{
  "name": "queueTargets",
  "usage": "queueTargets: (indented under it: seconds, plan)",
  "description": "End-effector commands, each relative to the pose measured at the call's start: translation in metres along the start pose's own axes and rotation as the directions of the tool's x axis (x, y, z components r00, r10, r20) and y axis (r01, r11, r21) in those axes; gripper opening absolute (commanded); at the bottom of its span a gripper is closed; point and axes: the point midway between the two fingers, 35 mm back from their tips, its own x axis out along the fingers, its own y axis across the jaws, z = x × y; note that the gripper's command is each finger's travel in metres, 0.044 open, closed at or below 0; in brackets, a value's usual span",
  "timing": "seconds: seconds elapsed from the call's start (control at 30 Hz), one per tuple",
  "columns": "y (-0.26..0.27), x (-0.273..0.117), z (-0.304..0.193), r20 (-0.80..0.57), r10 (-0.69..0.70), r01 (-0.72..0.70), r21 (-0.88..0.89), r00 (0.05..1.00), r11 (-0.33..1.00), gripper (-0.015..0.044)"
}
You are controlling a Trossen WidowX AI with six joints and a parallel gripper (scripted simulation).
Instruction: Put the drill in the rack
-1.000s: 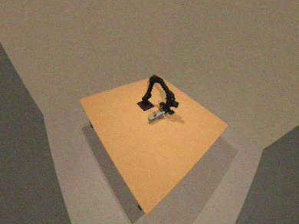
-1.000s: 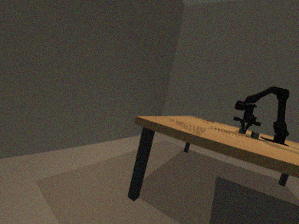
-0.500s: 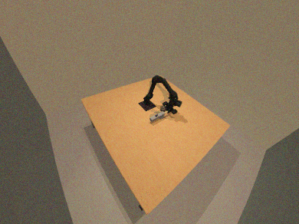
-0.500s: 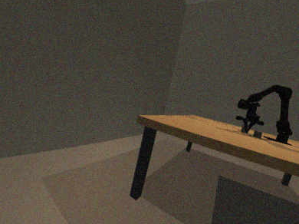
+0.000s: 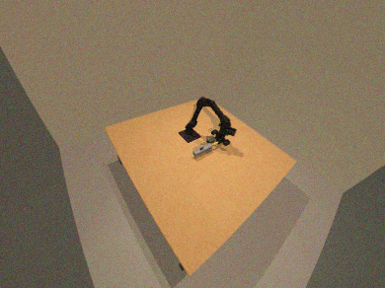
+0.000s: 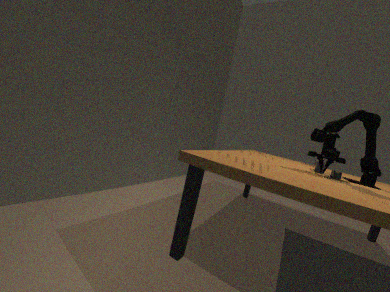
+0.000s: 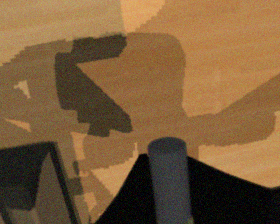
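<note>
The top view looks steeply down from high above and well back, taking in the whole wooden table (image 5: 207,197) (image 6: 300,180) and the floor around it. The exterior view stands off to one side, slightly above table height, facing walls, with the table at its right, cut off by the frame. Both share the robot arm (image 5: 223,115) (image 6: 370,135). The wrist view looks down at the tabletop from very close.
</note>
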Motion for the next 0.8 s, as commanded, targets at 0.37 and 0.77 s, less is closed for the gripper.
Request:
queueTargets:
  seconds: [0.37, 0.77]
  plan:
    - [0.000, -0.002, 0.018, 0.000, -0.001, 0.001, 0.003, 1.000, 1.000, 0.0000]
    - [0.001, -0.010, 0.017, 0.000, 0.000, 0.000, 0.003, 1.000, 1.000, 0.0000]
